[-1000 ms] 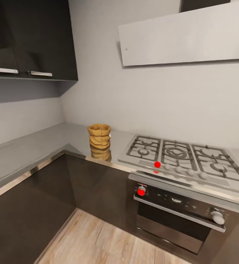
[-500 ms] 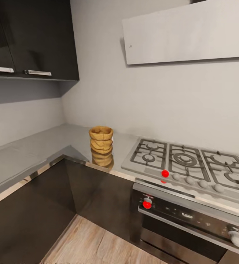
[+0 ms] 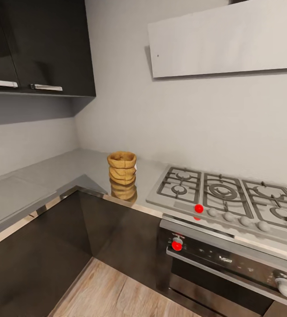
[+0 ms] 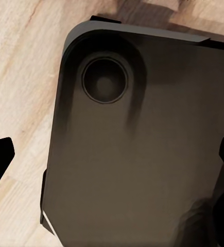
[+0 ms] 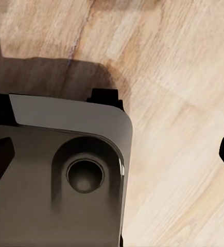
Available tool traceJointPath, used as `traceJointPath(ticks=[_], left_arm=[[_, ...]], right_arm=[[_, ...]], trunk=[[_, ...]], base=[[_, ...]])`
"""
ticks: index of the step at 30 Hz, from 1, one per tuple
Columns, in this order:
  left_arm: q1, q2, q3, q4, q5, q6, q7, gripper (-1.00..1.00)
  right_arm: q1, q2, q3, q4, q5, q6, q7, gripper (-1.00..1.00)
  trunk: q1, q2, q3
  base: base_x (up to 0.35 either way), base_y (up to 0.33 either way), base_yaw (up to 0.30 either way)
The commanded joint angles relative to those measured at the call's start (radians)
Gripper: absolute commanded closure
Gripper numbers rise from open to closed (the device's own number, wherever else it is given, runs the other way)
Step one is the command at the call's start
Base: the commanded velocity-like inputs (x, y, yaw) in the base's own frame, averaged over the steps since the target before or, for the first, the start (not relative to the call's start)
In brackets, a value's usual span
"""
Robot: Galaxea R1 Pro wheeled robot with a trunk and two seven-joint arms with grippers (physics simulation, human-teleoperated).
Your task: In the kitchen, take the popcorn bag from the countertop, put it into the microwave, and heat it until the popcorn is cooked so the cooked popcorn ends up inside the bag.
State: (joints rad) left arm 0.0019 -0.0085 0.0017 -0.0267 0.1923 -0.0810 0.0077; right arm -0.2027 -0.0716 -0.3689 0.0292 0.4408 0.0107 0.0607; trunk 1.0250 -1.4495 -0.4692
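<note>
Tan popcorn bag (image 3: pixel 122 167) bears a white label, only its edge showing at the right.

Head view: popcorn bag (image 3: pixel 122 167) interior hidden behind its rolled rim; contents cannot be told. Hob (image 3: pixel 231 198) cut off at the right picture edge, rightmost burner partly lost. Built-in oven (image 3: pixel 231 268) cropped at right and bottom edges; panel markings too small to read. Slanted hood (image 3: pixel 225 42) runs out of the top and right edges. Upper cabinets (image 3: pixel 42 44) cut at top and left.

Left wrist view: left gripper (image 4: pixel 112 159) fingertips show as dark slivers at opposite picture edges, mostly out of frame. Right wrist view: right gripper (image 5: pixel 112 154) likewise, tips clipped at the edges. Robot base (image 4: pixel 142 154) cropped in both.
</note>
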Motion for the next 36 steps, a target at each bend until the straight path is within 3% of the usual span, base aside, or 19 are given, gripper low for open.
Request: traceJointPath(ticks=[1,8,10,13,16,36], left_arm=[[0.0,0.0,0.0,-0.001,0.006,-0.002,0.001,-1.0],[0.0,-0.004,0.004,-0.001,0.011,-0.002,0.004,-1.0],[0.0,-0.003,0.004,-0.001,0.034,-0.002,0.004,-1.0],[0.0,-0.002,0.002,-0.001,0.097,-0.002,0.004,-1.0],[0.0,-0.002,0.002,-0.001,0.12,-0.002,0.004,-1.0],[0.0,-0.002,-0.003,-0.002,0.125,-0.002,0.003,-1.0]], right_arm=[[-0.001,-0.001,-0.008,0.001,0.009,0.001,0.002,-1.0],[-0.001,-0.001,-0.008,0.001,0.009,0.0,0.002,-1.0],[-0.001,-0.001,-0.008,0.001,0.009,0.0,0.002,-1.0],[-0.001,-0.001,-0.008,0.001,0.009,0.0,0.002,-1.0],[-0.001,-0.001,-0.008,0.001,0.009,0.0,0.002,-1.0],[-0.001,0.001,-0.009,0.001,0.01,0.003,0.002,-1.0]], trunk=[[0.0,0.0,-0.001],[0.0,0.0,-0.001],[0.0,0.0,-0.001],[0.0,0.0,-0.001],[-0.004,0.007,0.002],[-0.081,0.147,0.059]], base=[[0.0,0.0,0.0],[0.0,0.0,0.0],[0.0,0.0,0.0],[0.0,0.0,0.0],[0.0,0.0,0.0],[0.0,0.0,0.0]])
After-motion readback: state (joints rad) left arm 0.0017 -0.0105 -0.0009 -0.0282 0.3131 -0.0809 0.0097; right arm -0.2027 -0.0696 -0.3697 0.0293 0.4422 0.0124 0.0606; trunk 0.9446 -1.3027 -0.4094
